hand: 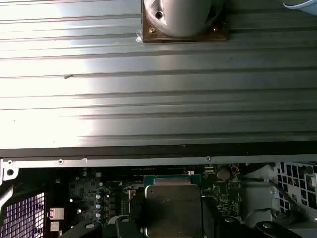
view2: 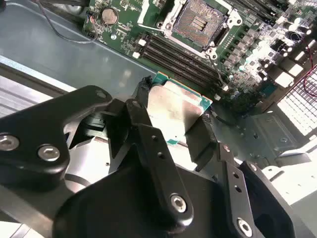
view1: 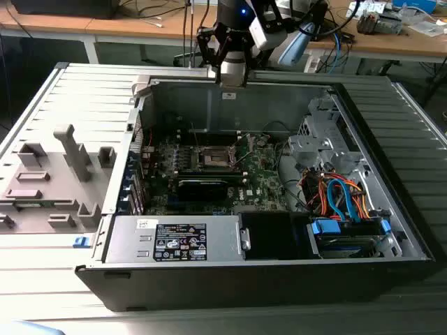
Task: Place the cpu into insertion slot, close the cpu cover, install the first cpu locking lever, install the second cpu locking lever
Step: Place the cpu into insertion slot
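Observation:
My gripper (view1: 232,73) hangs over the back wall of the open computer case (view1: 391,209), above the green motherboard (view1: 262,185). It is shut on the cpu (view2: 176,111), a flat silvery square with a green edge held between the two black fingers (view2: 143,106). The first wrist view has the same cpu (hand: 172,208) in the gripper (hand: 172,215). The insertion slot (view2: 200,20) lies open on the board, dark centre showing inside its metal rim, well apart from the cpu. From the exterior view the insertion slot (view1: 215,159) sits mid-board. I cannot tell the cpu cover apart from that rim.
A grey fixture tray (view1: 49,174) lies on the ribbed table at the exterior view's left. Inside the case are a power supply (view1: 174,241), coloured cables (view1: 342,199) and a drive cage (view1: 314,143). Memory slots (view2: 173,57) and a coin battery (view2: 109,16) flank the socket.

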You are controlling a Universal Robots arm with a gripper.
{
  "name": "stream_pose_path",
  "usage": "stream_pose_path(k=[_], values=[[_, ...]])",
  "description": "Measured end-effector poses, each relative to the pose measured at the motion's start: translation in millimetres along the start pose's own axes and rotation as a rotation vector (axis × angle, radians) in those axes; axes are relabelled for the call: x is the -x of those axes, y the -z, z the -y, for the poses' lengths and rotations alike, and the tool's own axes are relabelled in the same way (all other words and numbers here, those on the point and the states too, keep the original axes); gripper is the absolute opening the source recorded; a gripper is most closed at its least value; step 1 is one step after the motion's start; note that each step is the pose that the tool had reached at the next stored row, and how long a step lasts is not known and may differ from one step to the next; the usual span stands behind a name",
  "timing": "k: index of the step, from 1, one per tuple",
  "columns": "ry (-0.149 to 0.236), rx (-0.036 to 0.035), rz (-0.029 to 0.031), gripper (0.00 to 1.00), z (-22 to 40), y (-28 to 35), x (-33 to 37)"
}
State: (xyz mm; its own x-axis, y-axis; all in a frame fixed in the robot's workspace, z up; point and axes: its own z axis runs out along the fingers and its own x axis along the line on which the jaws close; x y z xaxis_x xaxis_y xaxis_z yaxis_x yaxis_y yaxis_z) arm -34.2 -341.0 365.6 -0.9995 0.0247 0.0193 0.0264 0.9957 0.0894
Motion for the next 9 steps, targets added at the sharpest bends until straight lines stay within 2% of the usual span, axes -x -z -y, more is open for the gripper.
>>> stream_pose_path(k=[9], values=[[0.000,-0.0004,0.0000,0.55,0.2,-2.2,-0.4]])
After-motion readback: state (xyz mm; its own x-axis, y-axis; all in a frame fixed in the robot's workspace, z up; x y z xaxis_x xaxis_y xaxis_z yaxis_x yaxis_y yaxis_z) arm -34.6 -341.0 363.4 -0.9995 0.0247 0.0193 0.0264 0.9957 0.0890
